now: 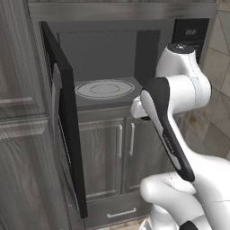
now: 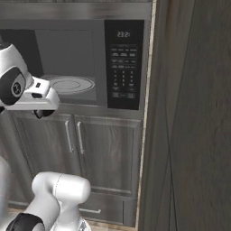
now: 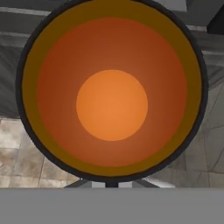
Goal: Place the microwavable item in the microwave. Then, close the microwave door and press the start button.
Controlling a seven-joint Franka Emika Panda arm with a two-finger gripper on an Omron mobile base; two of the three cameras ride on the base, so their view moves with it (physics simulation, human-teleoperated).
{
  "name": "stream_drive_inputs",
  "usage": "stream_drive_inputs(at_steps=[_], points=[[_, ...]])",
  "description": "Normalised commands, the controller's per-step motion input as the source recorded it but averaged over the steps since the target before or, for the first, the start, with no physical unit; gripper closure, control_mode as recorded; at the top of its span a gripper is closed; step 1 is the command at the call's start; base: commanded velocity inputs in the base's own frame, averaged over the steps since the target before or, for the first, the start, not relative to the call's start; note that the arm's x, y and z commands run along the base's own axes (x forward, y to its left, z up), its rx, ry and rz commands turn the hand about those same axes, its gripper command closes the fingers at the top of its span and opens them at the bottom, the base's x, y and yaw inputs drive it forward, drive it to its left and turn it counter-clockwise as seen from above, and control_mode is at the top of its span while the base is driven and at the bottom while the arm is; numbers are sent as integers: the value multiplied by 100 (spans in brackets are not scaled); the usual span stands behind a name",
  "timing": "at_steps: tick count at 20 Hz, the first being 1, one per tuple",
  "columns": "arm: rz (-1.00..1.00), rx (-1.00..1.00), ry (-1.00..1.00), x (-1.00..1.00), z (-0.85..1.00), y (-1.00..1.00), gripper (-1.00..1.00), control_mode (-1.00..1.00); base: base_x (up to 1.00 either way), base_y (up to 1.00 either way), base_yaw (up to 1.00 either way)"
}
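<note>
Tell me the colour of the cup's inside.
Orange: the cup has a bright centre, darker orange walls and a dark rim, clearest in the hand view.
</note>
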Motion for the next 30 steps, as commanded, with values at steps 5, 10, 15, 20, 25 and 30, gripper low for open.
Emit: stream_drive_inputs(at_steps=[5,10,15,20,25,30], points=[[1,0,0,82,0,15,100,-100,0,0,0],[1,0,0,79,1,14,100,-100,0,0,0],[0,0,0,79,2,20,100,-100,0,0,0],[0,0,0,73,0,21,100,-100,0,0,0],[3,0,0,65,-9,21,100,-100,0,0,0],[6,0,0,55,-33,4,100,-100,0,0,0]])
